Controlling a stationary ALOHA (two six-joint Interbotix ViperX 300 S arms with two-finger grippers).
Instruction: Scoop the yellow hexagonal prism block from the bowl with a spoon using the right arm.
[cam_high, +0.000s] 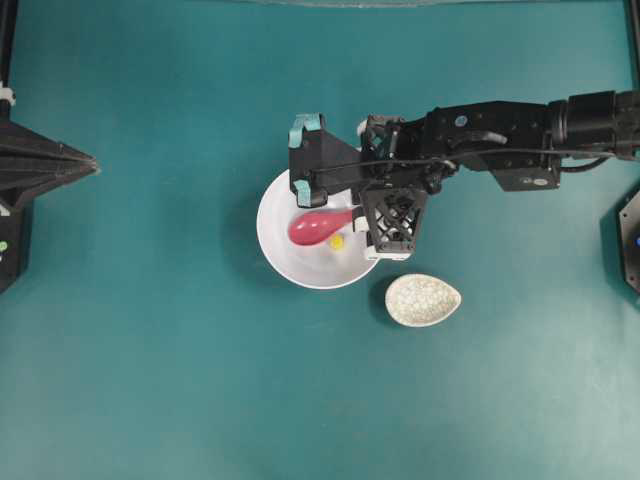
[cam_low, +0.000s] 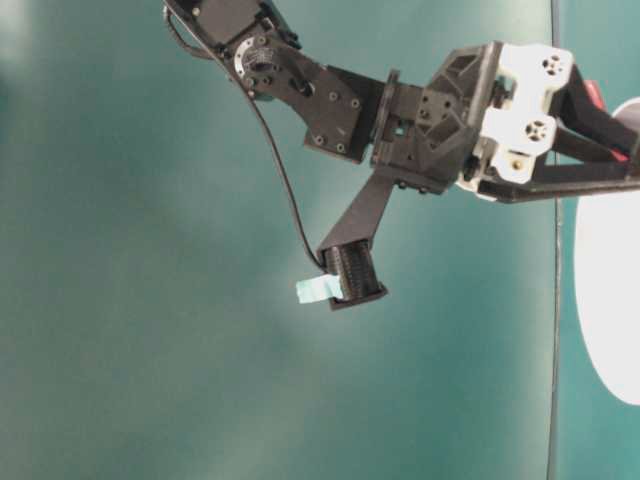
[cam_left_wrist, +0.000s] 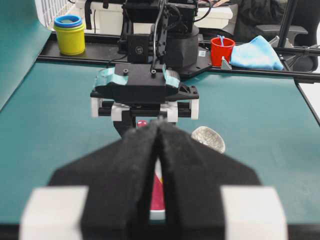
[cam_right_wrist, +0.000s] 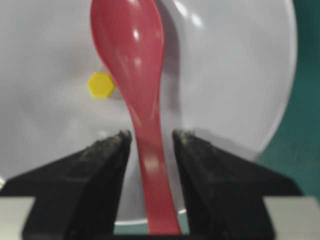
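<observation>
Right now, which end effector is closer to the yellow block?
Right. The right end effector has its open fingers around the spoon's handle over the bowl, beside the yellow block. The left end effector sits far off, near the table's left edge.

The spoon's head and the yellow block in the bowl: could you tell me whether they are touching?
Apart. The right wrist view shows white bowl between the yellow block and the spoon.

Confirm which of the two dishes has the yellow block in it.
The large round plain white bowl, under the right gripper. The yellow block lies beside the red spoon head. The small speckled oval dish holds nothing.
</observation>
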